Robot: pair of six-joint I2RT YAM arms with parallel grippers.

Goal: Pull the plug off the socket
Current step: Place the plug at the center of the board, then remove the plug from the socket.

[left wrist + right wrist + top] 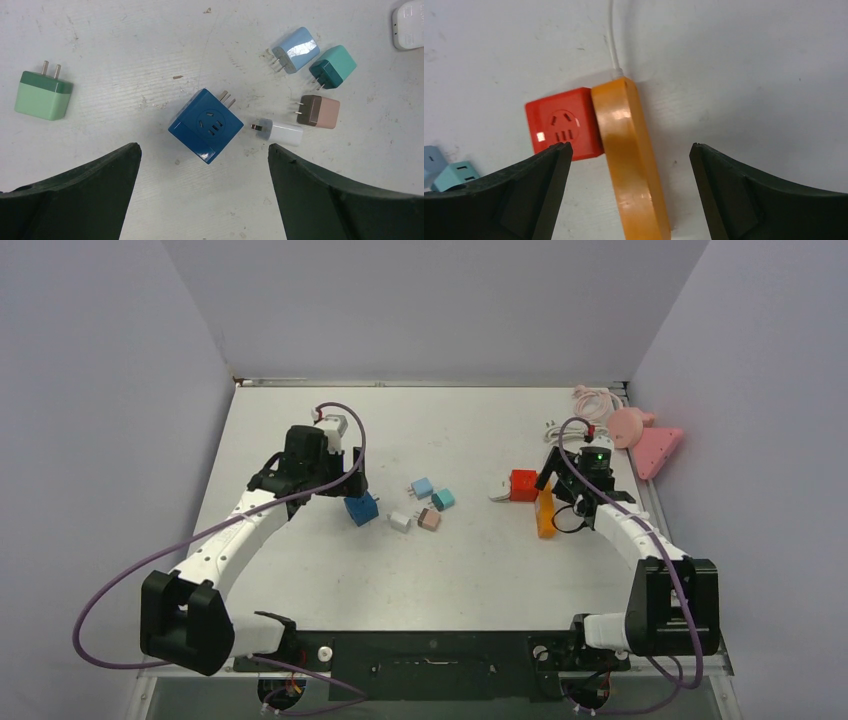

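An orange power strip (545,512) lies at the right of the table with a red cube plug (523,485) pressed against its left side. In the right wrist view the strip (629,150) runs between the fingers, with the red cube (561,125) at its left and a white cable (613,35) leaving its far end. My right gripper (630,147) is open over the strip (565,495). My left gripper (204,149) is open and empty over a loose blue cube plug (205,125), which also shows in the top view (361,508).
Loose plugs lie mid-table: light blue (297,50), teal (332,66), pink-brown (320,111), white (282,132), and a green one (42,95) to the left. A white block (410,22) sits further right. Pink objects (650,445) and a coiled cable (595,398) lie back right.
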